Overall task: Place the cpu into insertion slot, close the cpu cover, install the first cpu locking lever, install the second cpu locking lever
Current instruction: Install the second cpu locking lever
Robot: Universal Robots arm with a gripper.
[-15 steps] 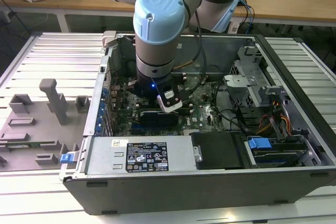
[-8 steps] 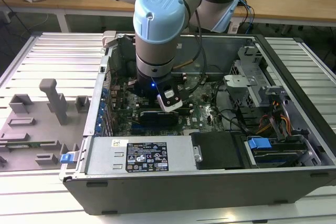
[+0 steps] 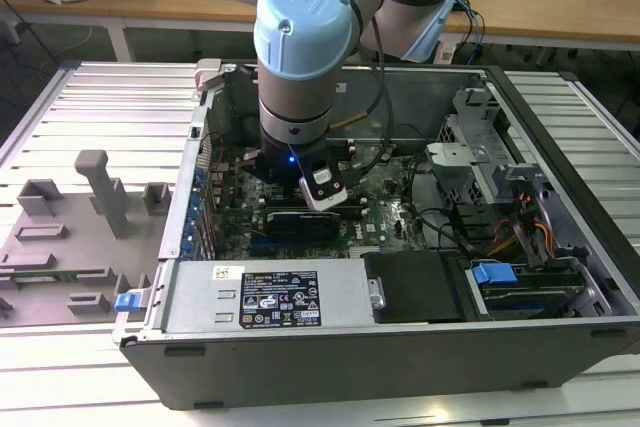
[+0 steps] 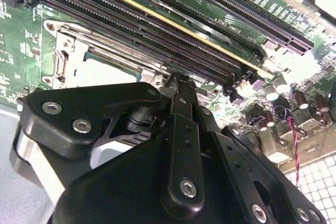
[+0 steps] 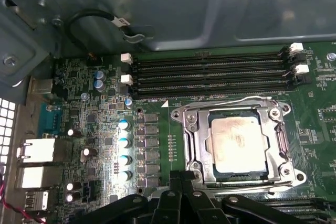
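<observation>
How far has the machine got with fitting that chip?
The cpu already lies in its socket, with the cpu cover closed flat around it. The tool sits at the socket's edge, beside a wire lever. I cannot tell whether the levers are latched.

Bright glare on the square silvery-beige metal-topped cpu [image 5: 237, 141], dim shadowed case interior, blurred foreground black gripper [image 4: 176, 80] linkage.

Shiny metal cpu [image 5: 235, 145], matt-black end effector [image 5: 178, 178]
</observation>
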